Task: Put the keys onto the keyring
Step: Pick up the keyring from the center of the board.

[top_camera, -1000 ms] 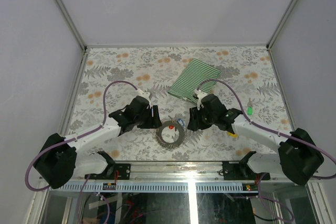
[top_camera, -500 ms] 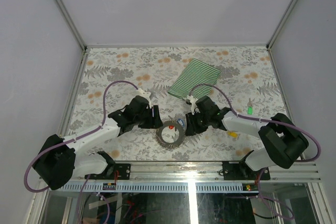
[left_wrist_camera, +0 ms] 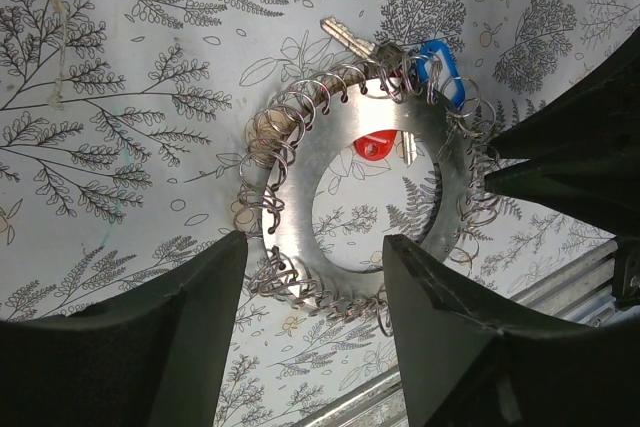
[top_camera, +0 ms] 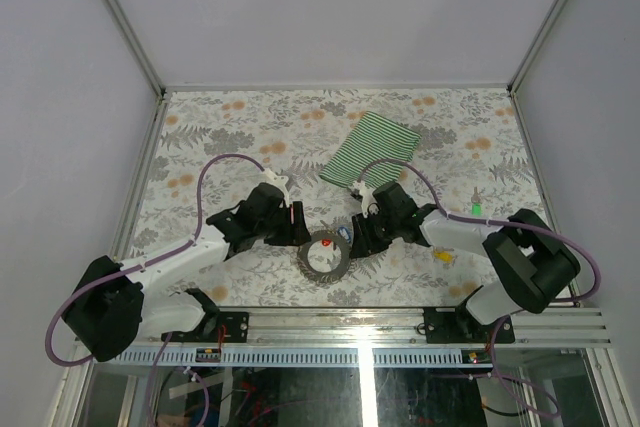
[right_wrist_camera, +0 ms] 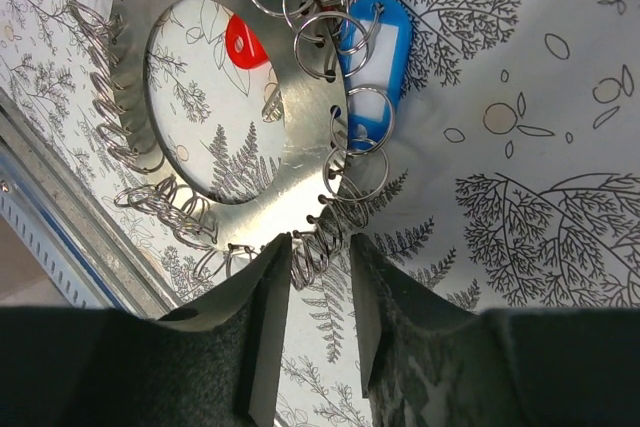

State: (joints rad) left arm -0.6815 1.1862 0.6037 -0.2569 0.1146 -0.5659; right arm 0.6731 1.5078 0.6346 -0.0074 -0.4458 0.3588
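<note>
The keyring (top_camera: 327, 253) is a flat silvery disc edged with small wire rings, lying between both arms. A blue key tag (right_wrist_camera: 376, 45) and a red one (right_wrist_camera: 243, 41) hang at its rim, and the left wrist view shows the blue tag (left_wrist_camera: 440, 65), the red tag (left_wrist_camera: 375, 144) and a metal key (left_wrist_camera: 349, 36). A yellow tag (top_camera: 443, 256) lies alone to the right. My left gripper (left_wrist_camera: 315, 242) is open, its fingers either side of the keyring's (left_wrist_camera: 290, 247) near rim. My right gripper (right_wrist_camera: 320, 242) stands narrowly open around a bunch of wire rings on the keyring's (right_wrist_camera: 300, 147) edge. Its left finger touches them and the right one is just clear.
A green-and-white striped cloth (top_camera: 371, 150) lies behind the right arm. A small green object (top_camera: 476, 210) sits at the right. The table's metal front rail (top_camera: 330, 319) runs close below the keyring, and enclosure walls stand on both sides.
The right arm has swung left up to the keyring's right edge and its jaws have narrowed around the wire rings. The left arm and the keyring have stayed put.
</note>
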